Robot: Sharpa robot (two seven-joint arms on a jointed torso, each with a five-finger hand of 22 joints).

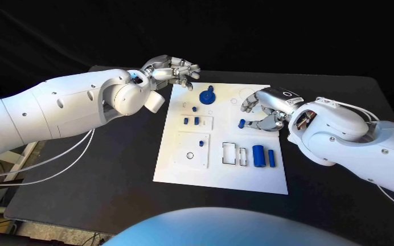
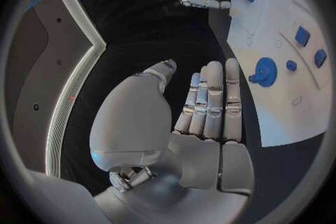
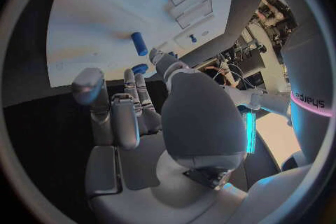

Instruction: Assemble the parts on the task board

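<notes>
The task board is set in the middle of the black table, long side running near to far.

The left hand is held over the board's far left corner, fingers loosely curled and apart, nothing gripped. In the left wrist view its fingers are seen straight and side by side above the dark table, just beside the board's edge.

The right hand is held over the board's right edge, fingers bent and parted; a small blue part is seen at its fingertips, but a grip cannot be told.

A blue gear is noted near the far edge, two blue cylinders near the right edge.
</notes>
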